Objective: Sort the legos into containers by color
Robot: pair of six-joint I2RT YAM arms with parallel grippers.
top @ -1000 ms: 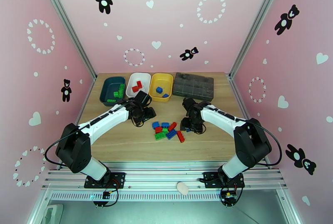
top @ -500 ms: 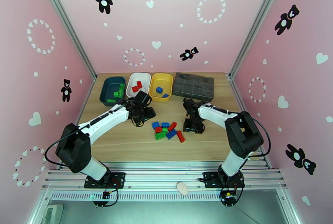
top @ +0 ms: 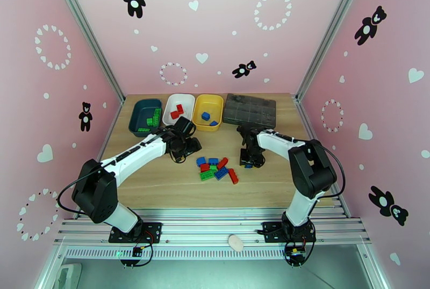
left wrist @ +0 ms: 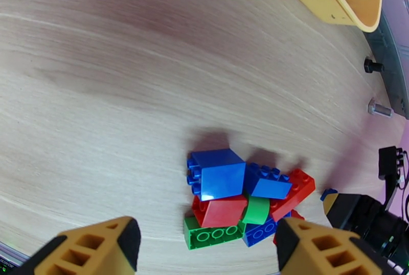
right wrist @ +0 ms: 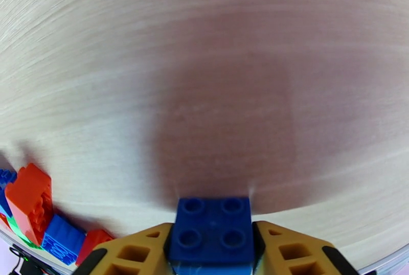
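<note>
A pile of red, green and blue legos (top: 216, 167) lies mid-table, also visible in the left wrist view (left wrist: 237, 202). My left gripper (top: 187, 151) hovers just left of the pile, open, its yellow fingers (left wrist: 97, 245) spread wide with nothing between them. My right gripper (top: 248, 162) is right of the pile, shut on a blue brick (right wrist: 213, 227) held low over bare wood. At the back stand the teal tray (top: 141, 121) with green bricks, the white tray (top: 185, 101) with red ones and the yellow tray (top: 200, 118) with blue ones.
A dark grey compartmented box (top: 250, 110) sits right of the yellow tray. Two small metal bits (left wrist: 377, 109) lie on the wood near it. Part of the pile (right wrist: 30, 209) is close to the left of my right gripper.
The right arm's elbow has swung inward and its wrist has turned, while the gripper stayed beside the pile with the blue brick. The left arm has not moved.
</note>
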